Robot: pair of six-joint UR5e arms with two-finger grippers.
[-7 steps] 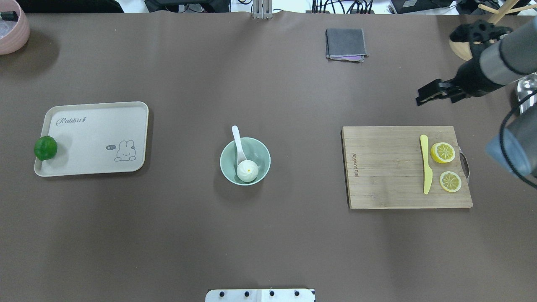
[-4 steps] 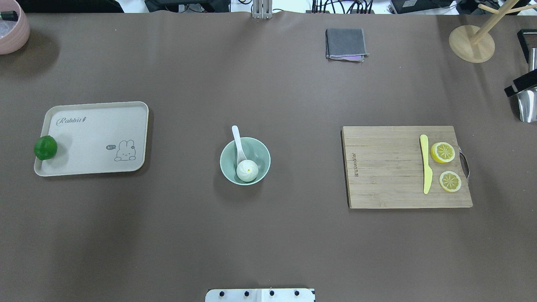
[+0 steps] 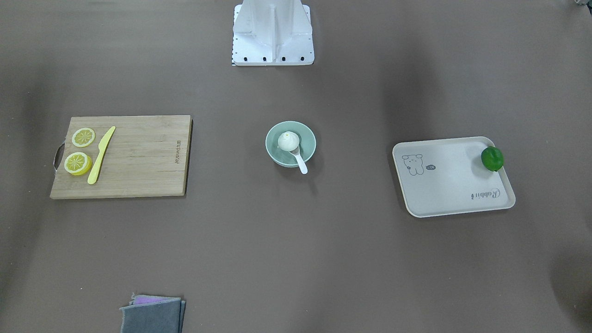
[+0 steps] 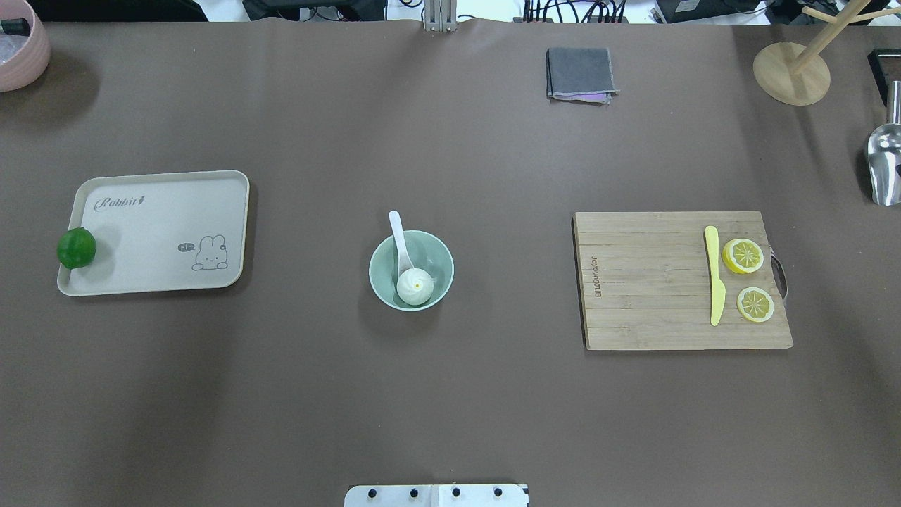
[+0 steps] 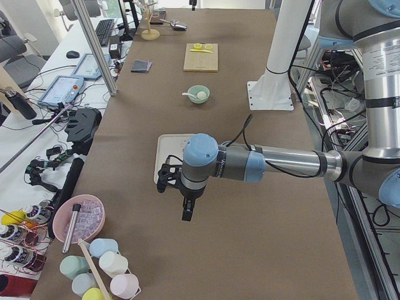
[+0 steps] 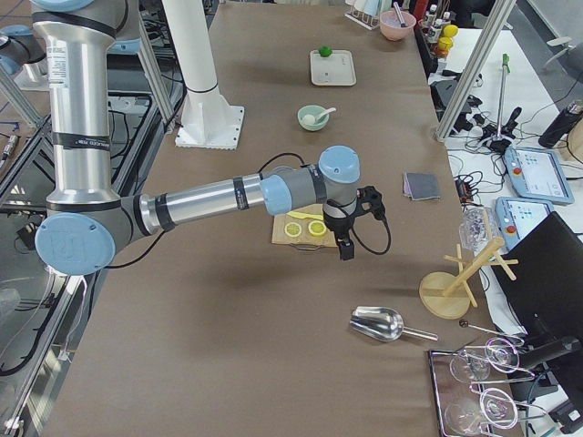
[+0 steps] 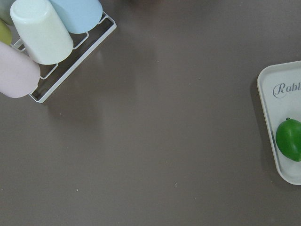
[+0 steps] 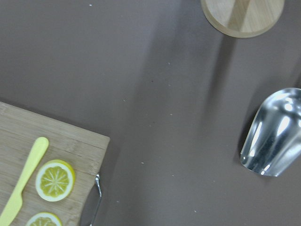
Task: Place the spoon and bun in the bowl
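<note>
The pale mint-green bowl [image 4: 445, 264] stands at the table's middle and also shows in the front view [image 3: 311, 138]. The white bun [image 4: 414, 287] [image 3: 288, 140] lies inside it. The white spoon [image 4: 398, 232] [image 3: 300, 163] has its scoop in the bowl and its handle leaning out over the rim. My left gripper [image 5: 185, 209] hangs above the table beyond the tray, far from the bowl. My right gripper [image 6: 346, 250] hangs near the cutting board's outer end. Both show only in the side views, and both are open.
A wooden cutting board [image 4: 647, 282] holds a yellow knife [image 4: 714, 274] and two lemon slices [image 4: 743, 255]. A beige tray [image 4: 162, 232] holds a green lime [image 4: 76, 248]. A grey cloth [image 4: 580, 74], a metal scoop [image 4: 883, 169], a wooden stand [image 4: 791, 74] and a cup rack [image 7: 47, 47] lie around the table's edges.
My right arm has drawn back to the right and has left the overhead view. The bowl, bun and spoon have not moved.
</note>
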